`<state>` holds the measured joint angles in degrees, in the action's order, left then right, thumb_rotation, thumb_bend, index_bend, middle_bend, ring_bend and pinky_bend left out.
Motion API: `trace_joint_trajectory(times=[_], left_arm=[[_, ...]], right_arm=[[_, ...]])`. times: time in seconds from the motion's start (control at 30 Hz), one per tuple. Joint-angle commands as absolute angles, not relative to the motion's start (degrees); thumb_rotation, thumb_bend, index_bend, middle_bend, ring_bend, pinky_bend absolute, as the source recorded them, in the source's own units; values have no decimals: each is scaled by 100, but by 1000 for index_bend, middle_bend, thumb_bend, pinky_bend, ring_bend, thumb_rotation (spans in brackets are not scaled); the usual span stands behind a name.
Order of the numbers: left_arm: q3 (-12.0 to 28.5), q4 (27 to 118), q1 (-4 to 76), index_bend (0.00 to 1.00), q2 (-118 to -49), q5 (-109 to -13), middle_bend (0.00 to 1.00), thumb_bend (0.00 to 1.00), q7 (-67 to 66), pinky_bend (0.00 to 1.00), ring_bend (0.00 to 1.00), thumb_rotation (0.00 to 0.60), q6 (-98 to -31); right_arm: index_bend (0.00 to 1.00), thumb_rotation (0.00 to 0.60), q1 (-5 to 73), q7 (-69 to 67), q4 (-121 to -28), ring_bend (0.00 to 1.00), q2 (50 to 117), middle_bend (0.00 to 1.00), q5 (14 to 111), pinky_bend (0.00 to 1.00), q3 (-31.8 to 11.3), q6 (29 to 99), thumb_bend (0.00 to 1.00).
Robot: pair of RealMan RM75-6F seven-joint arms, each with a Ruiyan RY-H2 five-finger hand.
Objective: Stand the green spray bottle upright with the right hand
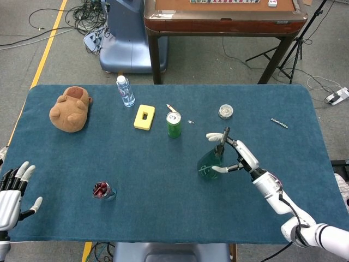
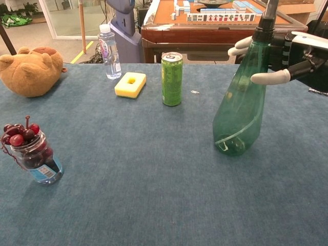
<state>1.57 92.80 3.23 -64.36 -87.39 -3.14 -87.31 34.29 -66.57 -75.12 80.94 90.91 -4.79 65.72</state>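
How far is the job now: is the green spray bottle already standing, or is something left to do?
Mostly done: the green spray bottle stands base-down on the table, upright. In hand: nothing; the right hand is at its neck, fingers open. Left: draw the right hand away. The left hand rests open, uninvolved.

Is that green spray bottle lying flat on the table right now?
No, the green spray bottle stands on its base on the blue table, upright, with the right hand open at its neck.
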Motion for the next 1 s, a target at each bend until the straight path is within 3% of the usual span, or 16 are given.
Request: trace_joint_trajectory(times=[0.03,0.53,0.77,1.0], left_arm=[[159,9285,325,0,-6437,-8743,0,333,-316,3,0,600,-8734],[172,9283,347,0,-6440,-8727,0,333,-334,3,0,600,-8707],[187,9300,374,0,-6436,-8732,0,333,-351,3,0,600,-8692],[195,9313,410,0,-6454,-8736,0,333,-382,3,0,600,-8653]], right_arm=[[211,600,3434,-6617,-7513,79,8066,155,9110,50,-437,6555,0],[4,600,3261,-5874,-7841,0,7386,27,9273,0,-30,6540,0],[0,600,2938,-4219,-8496,0,6640,19,9104,0,171,6573,5],[0,600,2326,-1994,-9229,0,6169,58,8504,0,212,7003,81]])
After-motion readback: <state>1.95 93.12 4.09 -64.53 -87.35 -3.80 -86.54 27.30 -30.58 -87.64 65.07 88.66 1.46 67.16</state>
